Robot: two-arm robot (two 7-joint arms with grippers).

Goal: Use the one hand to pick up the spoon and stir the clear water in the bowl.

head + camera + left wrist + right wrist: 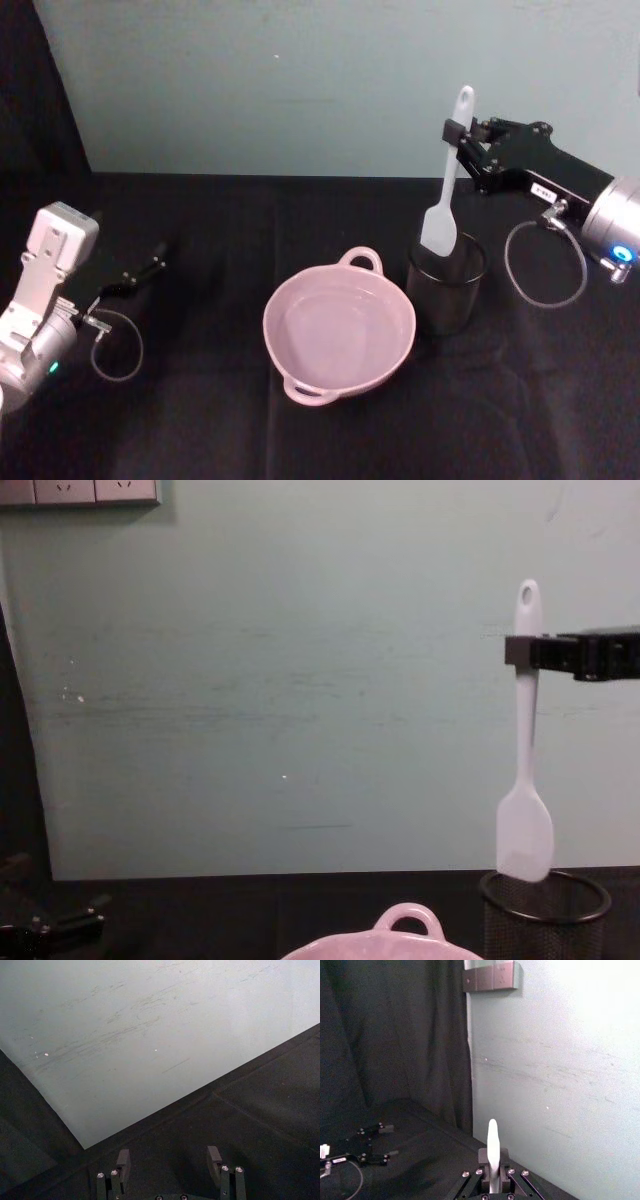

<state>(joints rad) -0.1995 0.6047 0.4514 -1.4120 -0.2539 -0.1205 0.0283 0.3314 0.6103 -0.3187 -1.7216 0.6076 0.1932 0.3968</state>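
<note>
Right tool point(462, 135) is clamped on the spoon point(443, 190) near its handle tip, so it hangs upright with the scoop just over the mesh cup point(445, 285). The bowl point(338, 328) sits on the table beside that cup, toward the robot's left and lower, but the carry goes down into the cup. Left tool point(170, 1160) sits parked far left, fingers apart.

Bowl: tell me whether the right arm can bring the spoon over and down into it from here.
Probably yes. The right end effector holds the spoon upright, lifted over the mesh cup; the bowl sits open beside it, nothing between.
</note>
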